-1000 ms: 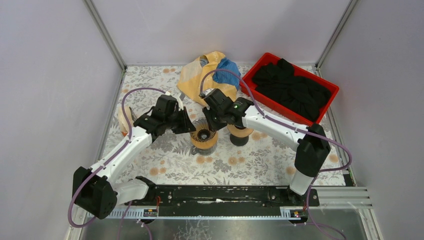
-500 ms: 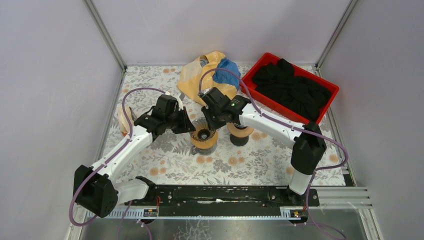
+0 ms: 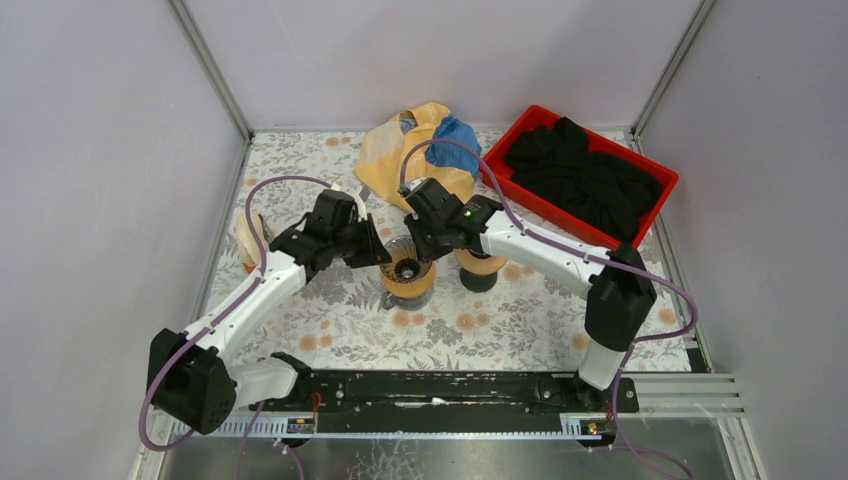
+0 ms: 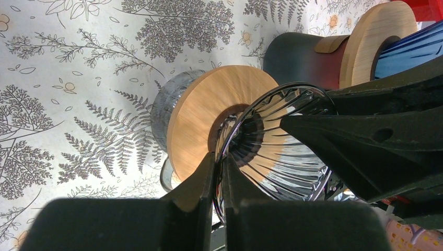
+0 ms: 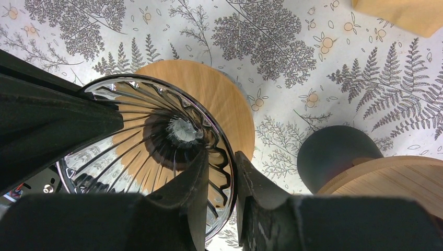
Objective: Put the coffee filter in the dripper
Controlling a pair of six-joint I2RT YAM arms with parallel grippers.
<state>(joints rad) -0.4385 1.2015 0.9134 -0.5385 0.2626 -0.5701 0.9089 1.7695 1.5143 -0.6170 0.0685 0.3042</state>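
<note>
Near the middle of the flowered table (image 3: 340,320): the coffee filter, a clear ribbed cone, over the dripper's wooden ring. Pinched at the rim from 10 o'clock by the left gripper (image 4: 217,162) and from 1 o'clock by the right gripper (image 5: 219,157), each closed across the thin glass wall. Bare ribs inside.

Just beside it at 3 o'clock, a second wooden ring on a dark stand (image 3: 480,264). Well apart at 9 o'clock, by the wall, something else, pale and too small to be sure of. Farther back, a yellow bag (image 3: 400,150) at 12 o'clock and a red bin (image 3: 508,140) of black cloth (image 3: 590,180) at 2 o'clock.

The filter is probably stiff and keeps its shape. Best held gently by the upper edge and lowered point first into the dripper, then let go. As for the filter's wall: hard, slick, breakable, so no harder squeeze.
</note>
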